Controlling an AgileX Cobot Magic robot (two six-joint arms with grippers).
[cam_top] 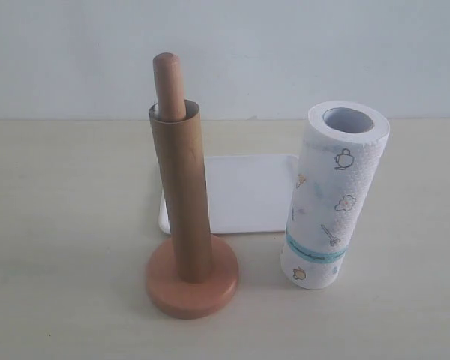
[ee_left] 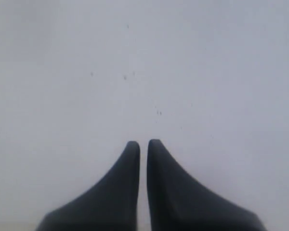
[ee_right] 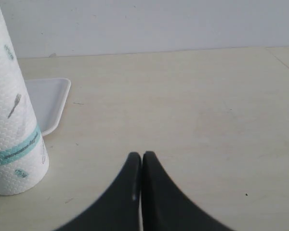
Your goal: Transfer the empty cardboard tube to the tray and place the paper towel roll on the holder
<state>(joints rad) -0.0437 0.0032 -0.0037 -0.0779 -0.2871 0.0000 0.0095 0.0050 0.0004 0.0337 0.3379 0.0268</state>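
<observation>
A pale wood-grain table (cam_top: 60, 225) is seen across the exterior view, with a plain light wall behind it. The tray (cam_top: 247, 195) is laid flat toward the back of the table, and nothing is seen lying in it. The paper towel roll (cam_top: 330, 202) is stood upright on the table just in front of the tray's right corner, with its teal band near the lower end. Small teapot, flower and utensil prints are scattered over it. Dark marks are carried along the band, but they are too small to be read.

The holder (cam_top: 165, 289) is placed in front of the tray's left corner, well apart from the roll. The empty cardboard tube (cam_top: 184, 195) is sleeved around its post and rests on the round base, with the post's rounded top left showing above the tube's rim.

The left gripper (ee_left: 143, 144) is held before a blank pale surface, its jaws drawn together to a thin slit with nothing between them. The right gripper (ee_right: 141, 156) is held above the table near the roll, its jaws pressed together and empty.
</observation>
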